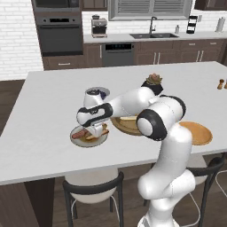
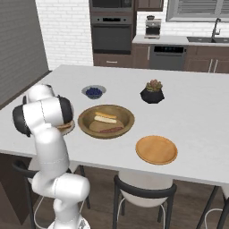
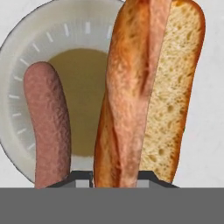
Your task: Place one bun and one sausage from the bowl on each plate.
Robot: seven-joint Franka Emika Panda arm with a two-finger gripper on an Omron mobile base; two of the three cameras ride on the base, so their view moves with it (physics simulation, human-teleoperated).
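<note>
Bun over the grey plate
My gripper (image 3: 116, 177) clamps the bun (image 3: 144, 92); I should lower it beside the sausage (image 3: 47, 127), inside the plate's rim (image 3: 26, 43).

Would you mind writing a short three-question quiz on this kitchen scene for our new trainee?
1. True or false: a sausage already lies on the grey-rimmed plate.
2. What is the gripper shut on? A) a bun B) a berry C) a spoon
3. What lies on the orange plate?

Key: 1. True. 2. A, the bun, held just over the grey-rimmed plate. 3. Nothing yet; one bun and one sausage remain in the wooden bowl.
</note>
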